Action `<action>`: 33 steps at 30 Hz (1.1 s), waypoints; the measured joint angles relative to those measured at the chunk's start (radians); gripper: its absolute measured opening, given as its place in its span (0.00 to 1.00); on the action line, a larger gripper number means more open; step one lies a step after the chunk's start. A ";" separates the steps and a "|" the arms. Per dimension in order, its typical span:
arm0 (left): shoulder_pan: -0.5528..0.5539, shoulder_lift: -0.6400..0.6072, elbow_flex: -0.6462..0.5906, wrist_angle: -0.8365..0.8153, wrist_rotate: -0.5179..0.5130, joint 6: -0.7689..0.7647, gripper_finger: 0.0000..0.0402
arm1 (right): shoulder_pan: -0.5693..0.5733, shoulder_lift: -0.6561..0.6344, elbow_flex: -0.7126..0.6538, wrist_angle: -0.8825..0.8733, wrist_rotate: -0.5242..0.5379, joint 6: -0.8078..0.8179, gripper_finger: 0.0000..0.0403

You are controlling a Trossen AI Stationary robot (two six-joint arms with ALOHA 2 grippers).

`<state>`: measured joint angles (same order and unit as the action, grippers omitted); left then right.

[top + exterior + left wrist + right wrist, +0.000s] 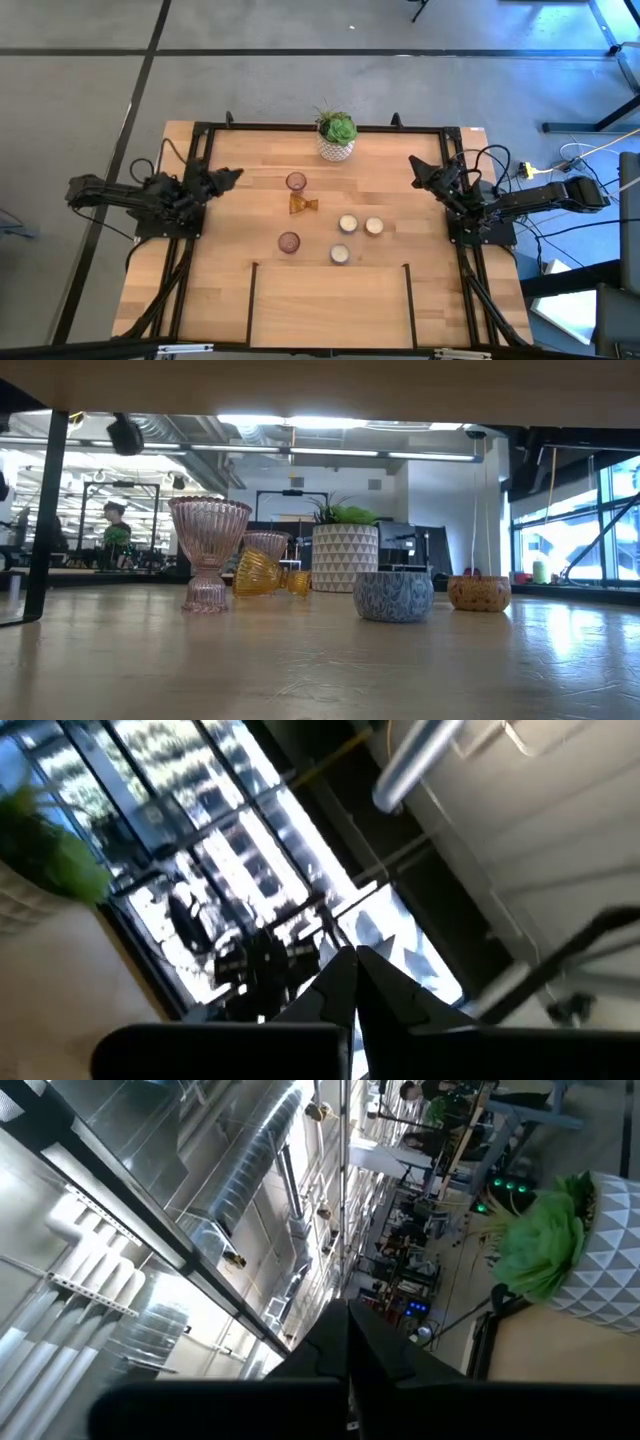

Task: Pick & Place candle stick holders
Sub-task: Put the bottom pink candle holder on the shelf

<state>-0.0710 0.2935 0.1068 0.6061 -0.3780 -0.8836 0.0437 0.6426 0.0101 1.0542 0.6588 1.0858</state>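
At the table's edges, both arms are seen before any pick has begun; no holder has been grasped, so the task is judged to be at its very start. The left gripper (232,176) is moving at the left side and the right gripper (416,166) is parked at the right side, each well apart from the holders. In both wrist views the fingers are pressed together with nothing between them.

The candle stick holders are grouped mid-table, in front of the plant pot (336,147). A pink glass holder (295,182) stands behind the amber holder (303,205), which lies tipped on its side. A second pink holder (288,242) stands nearer the front. Three cream-white holders (348,224) (373,227) (340,254) are clustered to the right of these.

For the next move, one arm would need to be swung inward over a chosen holder and its fingers spread before descent; the tipped amber one would likely call for a different approach
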 joint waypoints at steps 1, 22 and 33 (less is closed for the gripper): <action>0.004 0.043 0.033 -0.018 0.041 0.056 0.00 | -0.001 0.000 0.000 0.000 -0.009 0.003 0.00; 0.004 0.841 1.173 -1.341 0.142 0.401 0.00 | -0.070 0.015 0.011 -0.017 -0.521 0.111 0.01; 0.003 0.970 1.192 -1.473 0.246 0.148 0.07 | -0.054 0.094 0.476 -0.568 -0.689 -0.263 0.48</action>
<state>-0.0682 1.2637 1.2991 -0.8667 -0.1317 -0.7360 -0.0098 0.7361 0.4858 0.4862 -0.0301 0.8225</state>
